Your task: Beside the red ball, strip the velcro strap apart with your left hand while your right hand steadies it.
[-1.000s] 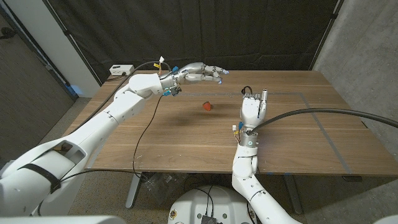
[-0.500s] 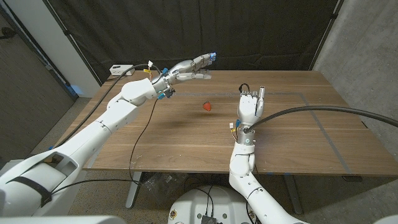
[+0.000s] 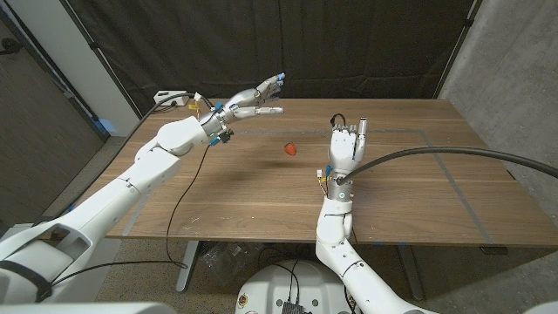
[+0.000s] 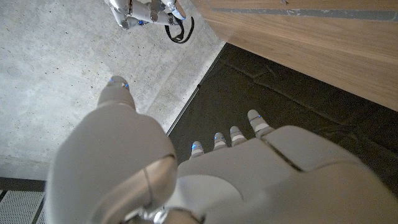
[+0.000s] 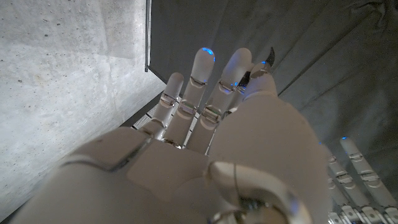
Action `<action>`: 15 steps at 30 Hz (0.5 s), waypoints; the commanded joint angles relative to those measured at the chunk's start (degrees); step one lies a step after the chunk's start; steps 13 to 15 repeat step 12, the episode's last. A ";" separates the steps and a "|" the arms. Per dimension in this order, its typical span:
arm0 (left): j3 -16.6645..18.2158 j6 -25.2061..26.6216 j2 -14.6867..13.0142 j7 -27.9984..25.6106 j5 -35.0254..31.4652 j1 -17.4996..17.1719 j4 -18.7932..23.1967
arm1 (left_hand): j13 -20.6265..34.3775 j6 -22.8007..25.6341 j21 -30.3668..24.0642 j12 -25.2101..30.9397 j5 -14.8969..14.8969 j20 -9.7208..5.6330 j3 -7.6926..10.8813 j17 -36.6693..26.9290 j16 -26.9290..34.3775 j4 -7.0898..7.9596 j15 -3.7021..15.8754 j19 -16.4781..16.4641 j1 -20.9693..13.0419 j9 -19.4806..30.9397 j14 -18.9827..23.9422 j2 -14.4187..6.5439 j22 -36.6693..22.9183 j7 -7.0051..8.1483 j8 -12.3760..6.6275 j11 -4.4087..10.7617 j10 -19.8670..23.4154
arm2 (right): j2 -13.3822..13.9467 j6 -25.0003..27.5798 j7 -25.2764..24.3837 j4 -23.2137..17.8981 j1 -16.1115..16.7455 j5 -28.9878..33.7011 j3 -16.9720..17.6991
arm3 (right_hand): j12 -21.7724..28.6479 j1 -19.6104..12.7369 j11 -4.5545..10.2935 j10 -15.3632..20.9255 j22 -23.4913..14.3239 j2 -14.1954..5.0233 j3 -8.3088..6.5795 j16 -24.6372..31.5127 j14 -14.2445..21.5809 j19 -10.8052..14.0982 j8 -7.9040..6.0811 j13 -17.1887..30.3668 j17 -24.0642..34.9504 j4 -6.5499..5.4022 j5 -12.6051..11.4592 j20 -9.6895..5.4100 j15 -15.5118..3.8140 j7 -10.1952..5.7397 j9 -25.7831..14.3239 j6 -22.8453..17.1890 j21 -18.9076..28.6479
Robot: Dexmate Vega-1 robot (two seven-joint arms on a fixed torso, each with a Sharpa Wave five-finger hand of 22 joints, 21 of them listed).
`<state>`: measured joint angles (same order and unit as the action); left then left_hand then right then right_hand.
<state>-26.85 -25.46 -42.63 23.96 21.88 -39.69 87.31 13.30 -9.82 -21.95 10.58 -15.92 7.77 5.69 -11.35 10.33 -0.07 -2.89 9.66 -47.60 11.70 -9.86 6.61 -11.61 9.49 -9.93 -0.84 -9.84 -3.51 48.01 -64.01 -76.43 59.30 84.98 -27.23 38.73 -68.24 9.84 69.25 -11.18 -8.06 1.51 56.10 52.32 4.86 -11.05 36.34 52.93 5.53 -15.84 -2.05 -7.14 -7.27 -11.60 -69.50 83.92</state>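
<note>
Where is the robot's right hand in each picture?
Head view: the right hand stands upright at mid-table, right of the red ball.
Left wrist view: small and far off, black strap hanging from its fingers.
Right wrist view: close up, seen from behind.
Shared landmark: the grey concrete wall.

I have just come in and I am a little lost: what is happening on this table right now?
Nothing is being handled at this moment. The left hand is raised over the far left part of the table, fingers spread and holding nothing. The right hand stands upright beside the red ball, apart from it; a black loop, perhaps the strap, hangs at its fingers.
</note>
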 commanded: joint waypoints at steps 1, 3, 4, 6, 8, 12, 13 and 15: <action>2.49 -4.17 -3.34 -2.89 -0.65 -3.95 0.24 | -0.01 -12.59 0.37 0.01 -0.67 0.05 -0.40 -0.14 -0.06 0.20 -0.31 1.20 0.77 0.09 -7.40 0.01 -0.25 -0.38 -0.26 -0.91 -7.94 | 1.15 3.17 0.01 -2.33 -0.35 0.47 -3.90 | 0.09 -0.14 -0.13 0.30 0.00 -0.50 0.40 0.14 0.17 -0.02 -0.15 0.01 0.12 0.08 -0.29 -7.39 -5.97 -0.05 -0.25 -0.56 0.35; 3.04 -4.33 -3.72 -3.45 -0.27 -4.88 0.30 | -0.05 -12.62 0.40 0.07 -0.79 0.06 -0.50 -0.15 -0.03 0.27 -0.41 1.25 0.87 0.06 -7.53 -0.02 -0.26 -0.38 -0.32 -0.78 -8.04 | 1.13 3.17 0.01 -2.11 -0.80 0.20 -4.13 | 0.14 -0.15 -0.22 0.39 0.01 -0.48 0.44 0.11 0.19 0.06 -0.18 0.04 0.09 0.07 -0.30 -7.26 -5.97 -0.03 -0.25 -0.63 0.39; 3.22 -4.21 -3.91 -3.61 -0.05 -5.25 0.32 | -0.05 -12.61 0.40 0.09 -0.82 0.01 -0.52 -0.15 -0.01 0.29 -0.38 1.26 0.90 0.06 -7.53 -0.03 -0.26 -0.35 -0.34 -0.77 -8.04 | 0.93 3.21 0.01 -1.78 -1.13 0.09 -4.10 | 0.19 -0.16 -0.16 0.31 0.01 -0.48 0.44 0.10 0.18 0.06 -0.17 0.16 0.08 0.08 -0.31 -7.27 -5.97 -0.07 -0.25 -0.62 0.40; 3.45 -3.49 -4.26 -4.16 -0.05 -5.78 0.43 | -0.09 -12.47 0.37 0.19 -0.94 0.04 -0.55 -0.16 0.07 0.37 -0.39 1.17 0.96 0.03 -7.53 -0.19 -0.28 -0.37 -0.46 -0.82 -7.99 | 0.81 3.12 0.01 -1.03 -1.94 -0.21 -4.24 | 0.10 -0.16 -0.21 0.29 0.02 -0.50 0.46 -0.05 0.06 -0.03 -0.15 0.03 -0.07 0.06 -0.31 -7.33 -5.97 -0.12 -0.25 -0.56 0.38; 3.26 -2.76 -4.23 -3.45 0.83 -5.61 -0.23 | -0.14 -12.32 0.33 0.27 -1.09 -0.17 -0.53 -0.18 0.17 0.49 -0.31 1.05 1.01 0.00 -7.52 -0.50 -0.30 -0.24 -0.59 -0.67 -8.05 | 0.68 2.76 0.01 -0.20 -2.78 -0.52 -4.39 | 0.11 -0.20 -0.17 0.41 0.02 -0.48 0.49 0.14 0.30 0.04 -0.15 -0.02 0.12 0.07 -0.33 -7.29 -5.97 -0.07 -0.24 -0.57 0.43; 2.57 -1.95 -3.44 -1.55 2.38 -4.35 -2.58 | -0.21 -12.31 0.41 0.32 -1.30 -0.20 -0.42 -0.21 0.24 0.71 -0.25 1.26 1.08 -0.05 -7.68 -1.14 -0.34 -0.24 -0.69 -0.82 -8.29 | 0.13 2.49 0.01 1.71 -4.31 -0.75 -4.80 | 0.17 -0.21 -0.21 0.39 0.04 -0.51 0.54 -0.03 0.17 0.05 -0.15 0.10 -0.05 0.04 -0.36 -7.25 -5.97 -0.05 -0.24 -0.57 0.45; 2.57 -1.95 -3.44 -1.55 2.38 -4.35 -2.58 | -0.21 -12.31 0.41 0.32 -1.30 -0.20 -0.42 -0.21 0.24 0.71 -0.25 1.26 1.08 -0.05 -7.68 -1.14 -0.34 -0.24 -0.69 -0.82 -8.29 | 0.13 2.49 0.01 1.71 -4.31 -0.75 -4.80 | 0.17 -0.21 -0.21 0.39 0.04 -0.51 0.54 -0.03 0.17 0.05 -0.15 0.10 -0.05 0.04 -0.36 -7.25 -5.97 -0.05 -0.24 -0.57 0.45; 2.57 -1.95 -3.44 -1.55 2.38 -4.35 -2.58 | -0.21 -12.31 0.41 0.32 -1.30 -0.20 -0.42 -0.21 0.24 0.71 -0.25 1.26 1.08 -0.05 -7.68 -1.14 -0.34 -0.24 -0.69 -0.82 -8.29 | 0.13 2.49 0.01 1.71 -4.31 -0.75 -4.80 | 0.17 -0.21 -0.21 0.39 0.04 -0.51 0.54 -0.03 0.17 0.05 -0.15 0.10 -0.05 0.04 -0.36 -7.25 -5.97 -0.05 -0.24 -0.57 0.45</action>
